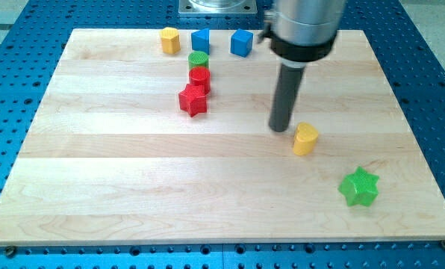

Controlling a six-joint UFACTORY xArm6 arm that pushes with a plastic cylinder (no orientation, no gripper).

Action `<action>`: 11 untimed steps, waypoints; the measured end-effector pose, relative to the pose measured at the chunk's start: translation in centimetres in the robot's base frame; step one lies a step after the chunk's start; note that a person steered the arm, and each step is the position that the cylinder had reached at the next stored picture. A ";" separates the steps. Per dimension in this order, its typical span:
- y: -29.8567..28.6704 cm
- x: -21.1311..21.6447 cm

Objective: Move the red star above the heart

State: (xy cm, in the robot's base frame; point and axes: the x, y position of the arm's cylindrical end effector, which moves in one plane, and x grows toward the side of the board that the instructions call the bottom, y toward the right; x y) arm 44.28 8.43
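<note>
Currently, my tip (281, 128) rests on the counter (118, 187) just to the view's left of the yellow heart (305, 139), close to it, though contact cannot be confirmed. As the tool is a plain rod with nothing to open or close, it holds nothing and acts only by pushing. The red star (193, 100), the block to be moved, lies well apart toward the view's left, touching the red cylinder (200, 78) above it, which in turn abuts the green cylinder (198, 60); this stacked column means a careless push could drag neighbours along. Along the view's top stand a yellow hexagon (169, 39) and a blue triangle and a blue cube. A green star (358, 187) sits toward the view's bottom right. Judged from this layout, the star has yet to travel rightward to the space above the heart.
</note>
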 end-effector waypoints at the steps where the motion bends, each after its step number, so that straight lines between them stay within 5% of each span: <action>1: 3.9 2.3; 2: 8.0 5.7; 3: 5.9 4.9; 4: 0.3 3.4; 5: -11.9 5.0; 6: -19.5 0.0; 8: -14.9 -5.5; 10: 1.0 -3.1; 11: 0.0 -5.3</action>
